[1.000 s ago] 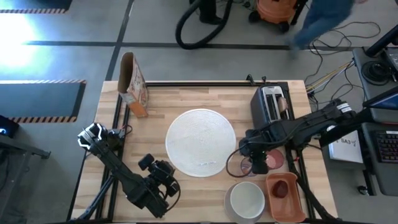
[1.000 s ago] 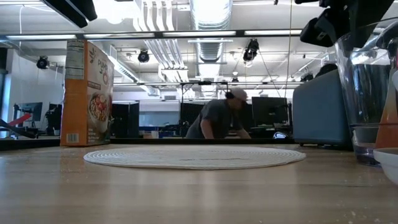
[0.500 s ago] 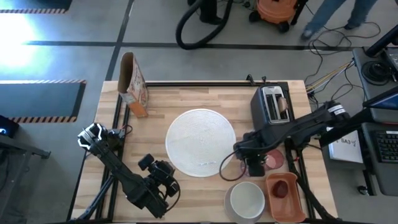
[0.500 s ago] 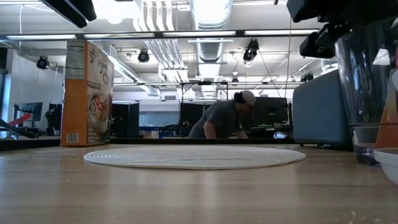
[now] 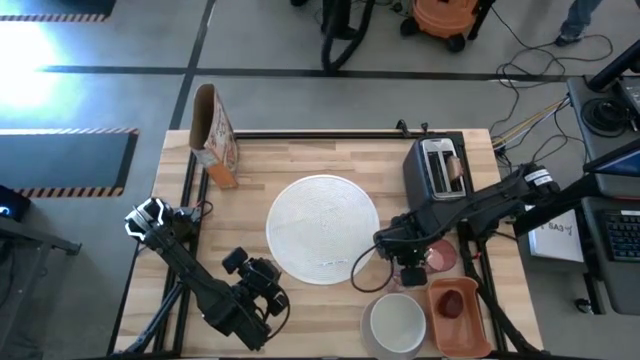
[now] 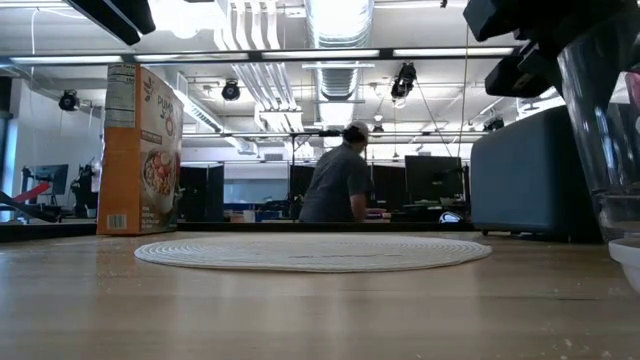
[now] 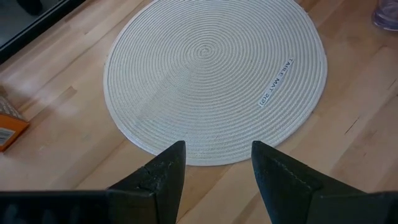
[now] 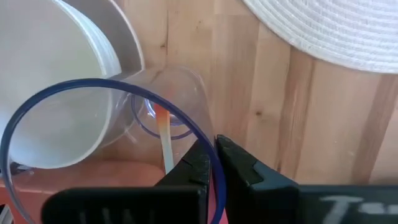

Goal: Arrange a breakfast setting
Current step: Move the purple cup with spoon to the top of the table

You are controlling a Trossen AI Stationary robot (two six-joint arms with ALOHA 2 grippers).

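Observation:
A clear glass with a purplish rim [image 5: 372, 272] [image 8: 124, 124] stands right of the round white woven mat [image 5: 322, 228], beside the white bowl [image 5: 397, 320]. My right gripper [image 5: 403, 268] [image 8: 213, 163] is above it, shut on its rim. In the low view the glass [image 6: 600, 120] leans at the right edge. A pink cup [image 5: 440, 257] sits just right of the gripper. My left gripper [image 7: 214, 168] waits open over the mat's near left edge, with nothing between its fingers. My right gripper pinches the glass's rim [image 8: 200, 134], one finger inside the glass and one outside. The fingers come from above, pointing steeply down. The glass leans below them. Its base is hidden in the low view, so I cannot tell whether it rests on the table.
A toaster [image 5: 437, 168] with toast in a slot stands at the far right. A cereal box [image 5: 213, 135] [image 6: 140, 150] stands at the far left. An orange-brown dish holding a red fruit [image 5: 455, 305] lies at the near right, next to the bowl. A person walks in the room behind.
My right gripper has sunk onto the glass and shut on its rim. The glass, upright a second ago, now leans, and its rim has shifted a little away from the mat. The left arm has kept still.

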